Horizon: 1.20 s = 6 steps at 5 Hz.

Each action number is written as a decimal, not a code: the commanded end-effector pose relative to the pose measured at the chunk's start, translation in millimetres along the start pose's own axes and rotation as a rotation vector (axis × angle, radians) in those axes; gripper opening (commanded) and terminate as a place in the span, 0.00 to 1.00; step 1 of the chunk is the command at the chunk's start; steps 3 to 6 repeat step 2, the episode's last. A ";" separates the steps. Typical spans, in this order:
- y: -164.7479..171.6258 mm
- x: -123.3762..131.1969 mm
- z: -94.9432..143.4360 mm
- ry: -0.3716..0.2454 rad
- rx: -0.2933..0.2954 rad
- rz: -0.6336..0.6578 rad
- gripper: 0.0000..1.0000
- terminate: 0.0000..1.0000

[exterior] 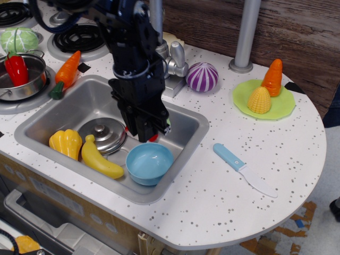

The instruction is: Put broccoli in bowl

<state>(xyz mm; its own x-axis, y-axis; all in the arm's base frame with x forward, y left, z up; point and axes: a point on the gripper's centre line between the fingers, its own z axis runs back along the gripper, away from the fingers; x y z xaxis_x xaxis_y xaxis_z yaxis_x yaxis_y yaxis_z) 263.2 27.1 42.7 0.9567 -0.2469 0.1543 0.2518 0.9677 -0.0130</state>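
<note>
A dark navy-blue arm of rounded segments, a black gripper, apparently a black cable

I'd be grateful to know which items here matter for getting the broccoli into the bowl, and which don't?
Job:
- round light-blue plastic bowl, in the sink
- black pincer, just above and behind the bowl
- toy broccoli: not clearly visible

Lying about:
- yellow plastic banana
- round steel lid
- purple striped toy vegetable
- blue-handled toy knife
- flat lime-green plate
</note>
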 end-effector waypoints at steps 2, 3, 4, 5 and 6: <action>5.4 3.9 4.2 -0.042 0.003 -0.013 1.00 1.00; 5.4 3.9 4.2 -0.042 0.003 -0.013 1.00 1.00; 5.4 3.9 4.2 -0.042 0.003 -0.013 1.00 1.00; 5.4 3.9 4.2 -0.042 0.003 -0.013 1.00 1.00; 5.4 3.9 4.2 -0.042 0.003 -0.013 1.00 1.00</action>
